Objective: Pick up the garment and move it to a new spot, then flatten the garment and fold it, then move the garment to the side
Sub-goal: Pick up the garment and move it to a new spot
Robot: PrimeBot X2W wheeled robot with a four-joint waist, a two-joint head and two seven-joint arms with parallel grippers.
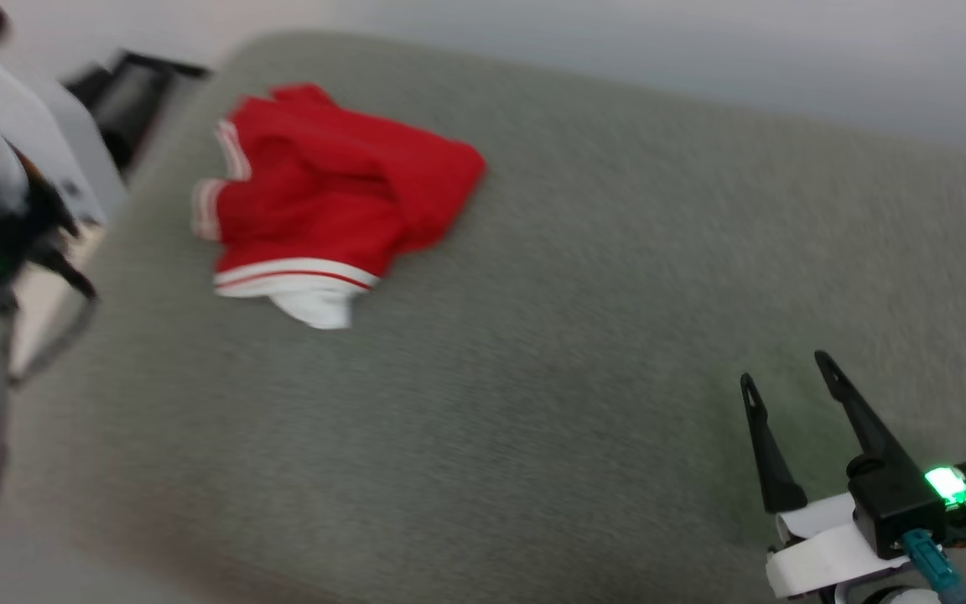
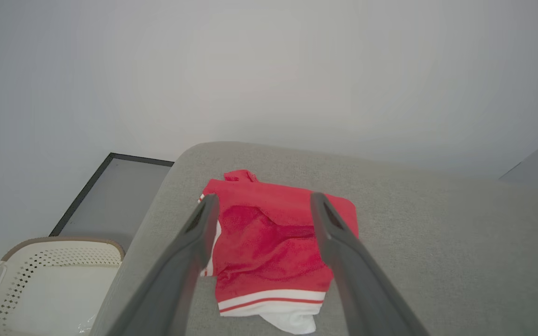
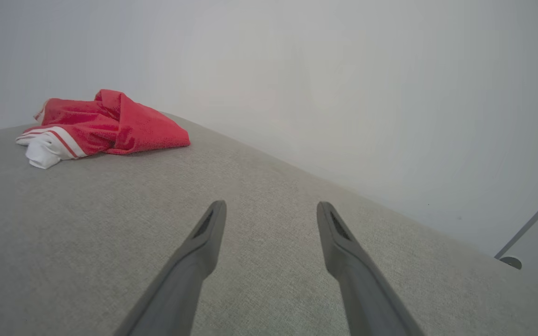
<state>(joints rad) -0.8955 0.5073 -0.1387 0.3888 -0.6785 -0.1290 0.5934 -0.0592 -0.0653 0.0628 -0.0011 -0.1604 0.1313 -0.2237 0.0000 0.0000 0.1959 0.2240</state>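
Spread wide and empty at lower right of the head frame: right end effector [image 1: 786,371], over a grey upholstered surface [image 1: 575,335]. Likewise parted, holding nothing: left end effector [image 2: 264,198], framing the garment [image 2: 269,242], crumpled red at centre of its wrist frame, upper left in the head frame. White perforated basket [image 2: 26,280] at wrist frame's lower left.

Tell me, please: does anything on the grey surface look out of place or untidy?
The garment lies crumpled in a heap near the far left corner of the grey surface, not spread flat; white fabric sticks out below its striped hem. Nothing looks spilled or damaged.
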